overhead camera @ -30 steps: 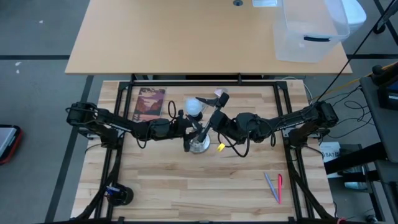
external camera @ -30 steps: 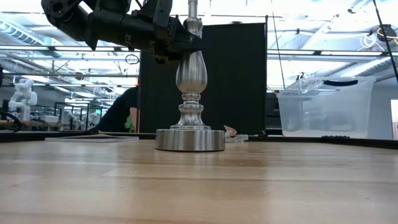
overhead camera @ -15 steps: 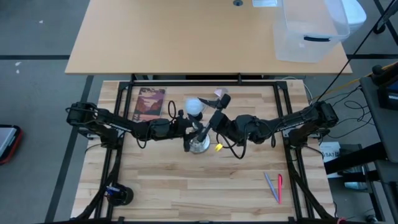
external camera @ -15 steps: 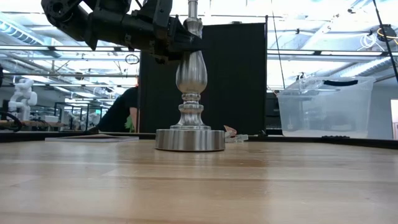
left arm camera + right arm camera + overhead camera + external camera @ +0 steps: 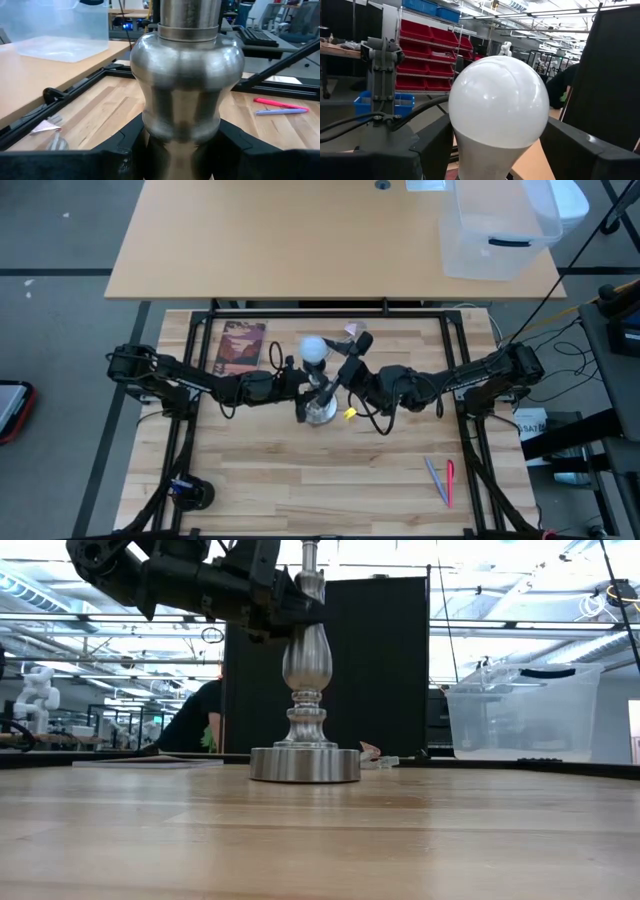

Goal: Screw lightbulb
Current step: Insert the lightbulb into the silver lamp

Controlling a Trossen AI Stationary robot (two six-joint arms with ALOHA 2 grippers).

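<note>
The lamp stand (image 5: 186,95) is clamped by the left gripper (image 5: 181,150); the lightbulb (image 5: 498,107) is held by the part-open right gripper (image 5: 500,155).

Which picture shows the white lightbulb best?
The right wrist view: the lightbulb fills the middle, its round globe sharp between the right gripper's dark fingers. The high view shows it only as a small white ball above the stand. The low and left wrist views show the stand, not the bulb.

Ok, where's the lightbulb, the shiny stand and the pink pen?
lightbulb (image 5: 498,102): right wrist view, on the white globe.
shiny stand (image 5: 305,660): low view, on the bulging post.
pink pen (image 5: 449,481): high view, on its middle.
</note>
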